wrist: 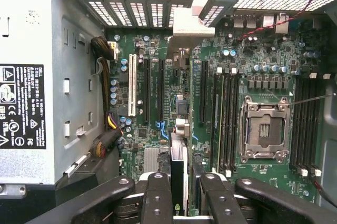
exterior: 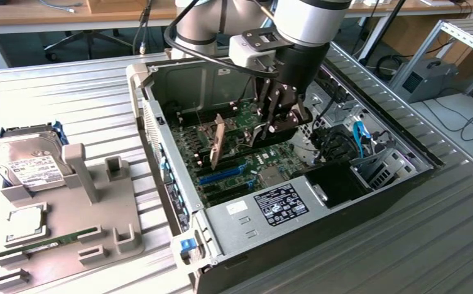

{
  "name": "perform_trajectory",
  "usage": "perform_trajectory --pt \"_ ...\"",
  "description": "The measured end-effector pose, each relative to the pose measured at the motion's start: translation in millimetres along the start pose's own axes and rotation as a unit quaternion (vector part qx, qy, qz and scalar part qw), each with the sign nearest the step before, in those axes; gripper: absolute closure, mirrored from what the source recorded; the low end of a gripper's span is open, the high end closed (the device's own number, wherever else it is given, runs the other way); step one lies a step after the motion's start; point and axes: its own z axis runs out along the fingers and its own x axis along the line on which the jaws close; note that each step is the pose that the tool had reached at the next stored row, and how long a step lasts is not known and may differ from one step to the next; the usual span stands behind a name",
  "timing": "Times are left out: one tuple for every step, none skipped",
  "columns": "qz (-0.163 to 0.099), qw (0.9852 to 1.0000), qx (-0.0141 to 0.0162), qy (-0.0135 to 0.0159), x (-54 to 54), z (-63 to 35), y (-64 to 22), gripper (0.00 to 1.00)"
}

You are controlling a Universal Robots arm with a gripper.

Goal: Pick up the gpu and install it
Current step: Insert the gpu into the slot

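**The gpu hangs edge-down in the claw, right over the motherboard slots**

In the exterior view the claw [exterior: 271,122] is inside the open computer case [exterior: 367,184], its fingers closed on the top edge of the gpu [exterior: 217,144], which stands upright on its long edge just below and beside the fingertips. The card's long axis runs along the row of expansion slots [exterior: 220,177] on the motherboard [exterior: 277,162]. From the wrist view the gpu [wrist: 178,174] is seen edge-on as a thin dark strip between the fingers [wrist: 157,200], reaching straight away from the claw toward its silver bracket [wrist: 192,24] at the case's rear slot openings. I judge it lined up with a slot directly underneath; whether it is seated I cannot tell.
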Motion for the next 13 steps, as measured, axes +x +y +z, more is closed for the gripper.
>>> perform_trajectory --pt "0.0 1.0 0.0 -0.0001 0.0 0.3 0.3 0.74" --pt "0.0 1.0 0.0001 -0.0001 0.0 0.7 0.7 0.74" --pt "0.0 1.0 0.0001 -0.0001 0.0 1.1 1.1 0.74" --pt "0.0 1.0 0.0 -0.0001 0.0 1.5 1.4 0.74" --pt "0.0 1.0 0.0 0.0 0.0 2.1 1.9 0.74" --pt "0.0 1.0 0.0 0.0 0.0 2.5 2.2 0.74" --pt "0.0 1.0 0.0 0.0001 0.0 2.7 2.4 0.74" --pt "0.0 1.0 0.0 0.0 0.0 3.1 2.5 0.74" --pt "0.0 1.0 0.0 0.0 0.0 3.4 2.5 0.74" --pt "0.0 1.0 0.0 0.0 0.0 3.6 2.6 0.74" --pt "0.0 1.0 0.0 0.0 0.0 3.9 2.6 0.74" --pt "0.0 1.0 0.0 0.0 0.0 4.2 2.6 0.74" --pt "0.0 1.0 0.0 0.0 0.0 4.5 2.6 0.74"
